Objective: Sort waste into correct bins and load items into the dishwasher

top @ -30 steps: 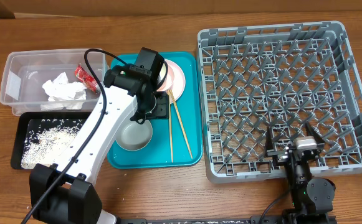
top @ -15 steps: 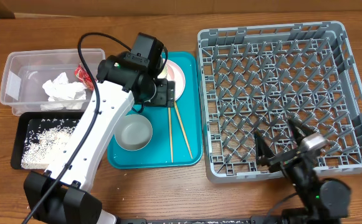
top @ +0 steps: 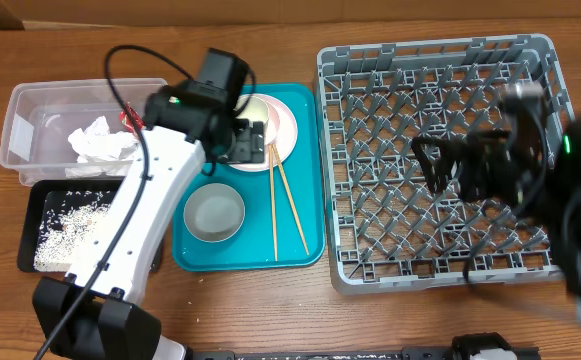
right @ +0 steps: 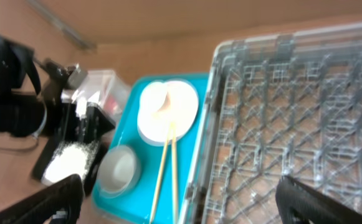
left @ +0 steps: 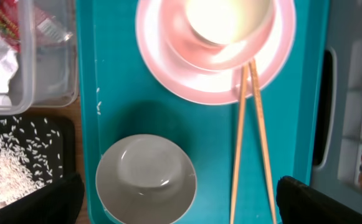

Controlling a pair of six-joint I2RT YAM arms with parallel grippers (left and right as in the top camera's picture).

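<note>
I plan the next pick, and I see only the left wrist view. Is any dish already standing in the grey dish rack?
Observer: No. In the overhead view the dish rack holds no dish at all.
Operator: Thank you. Where is the right arm, please?
Observer: The right arm hangs over the right part of the rack and is blurred in the overhead view. The right wrist view shows the right claw open, with nothing between its fingers.

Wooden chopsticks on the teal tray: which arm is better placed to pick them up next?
Left. The left end effector, open, hangs over the teal plastic tray beside the upper ends of the thin wooden chopsticks. The right end effector, also open, is over the grey plastic dish rack, farther off.
</note>
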